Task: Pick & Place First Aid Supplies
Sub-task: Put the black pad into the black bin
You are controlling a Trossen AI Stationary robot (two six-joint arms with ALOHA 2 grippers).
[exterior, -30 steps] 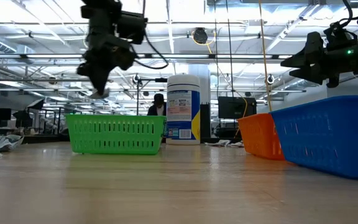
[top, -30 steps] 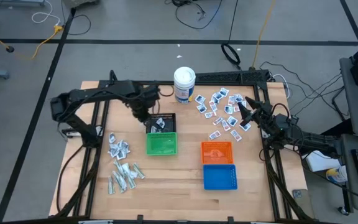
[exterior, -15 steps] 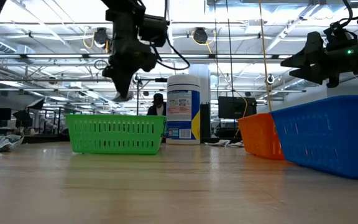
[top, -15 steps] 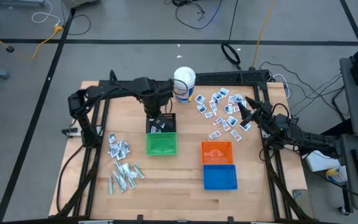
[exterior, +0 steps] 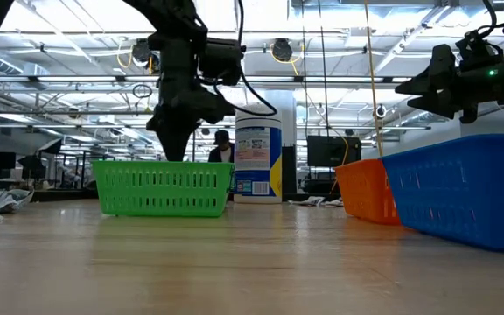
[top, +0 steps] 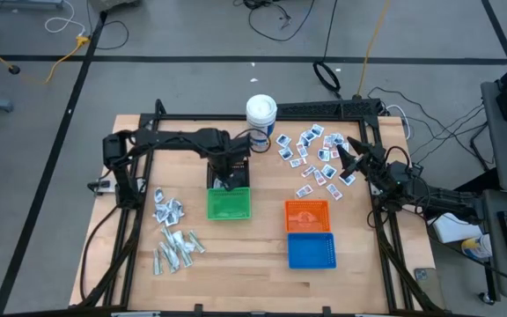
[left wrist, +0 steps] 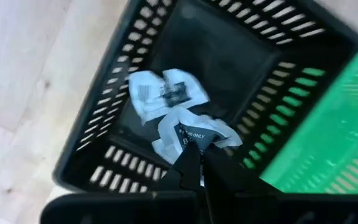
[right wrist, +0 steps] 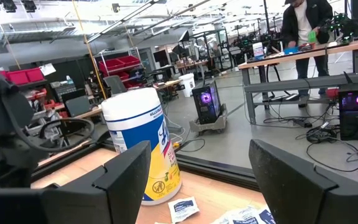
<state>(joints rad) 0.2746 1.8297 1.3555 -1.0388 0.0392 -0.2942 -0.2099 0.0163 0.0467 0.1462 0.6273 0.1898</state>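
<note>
My left gripper [top: 228,171] points down into the black basket [top: 238,165], shut on a crumpled white packet [left wrist: 190,138]. A second white packet [left wrist: 164,92] lies on that basket's floor. In the low view the left gripper [exterior: 175,147] dips behind the green basket [exterior: 163,187]. Loose first aid supplies lie in a far-right spread [top: 313,157], and at the left as a cluster [top: 169,210] and strips [top: 176,251]. My right gripper [top: 346,159] waits open above the right spread, its fingers wide apart in the right wrist view [right wrist: 210,186]. My left gripper pinches the crumpled packet by one edge [left wrist: 191,152] between its two fingertips, coming from above and pointing down. The packet hangs below the fingers inside the black basket. Whether it touches the basket floor, I cannot tell.
The green basket [top: 228,204] stands just near of the black one. An orange basket [top: 307,216] and a blue basket [top: 311,250] sit at centre right. A white canister [top: 260,119] stands at the far edge. A black frame [top: 324,108] borders the table.
My left gripper, still shut on the packet, has moved toward the table's right edge and a little toward the near edge while going down. It now stands over the black basket, its tip sunk behind the green basket's rim in the low view.
</note>
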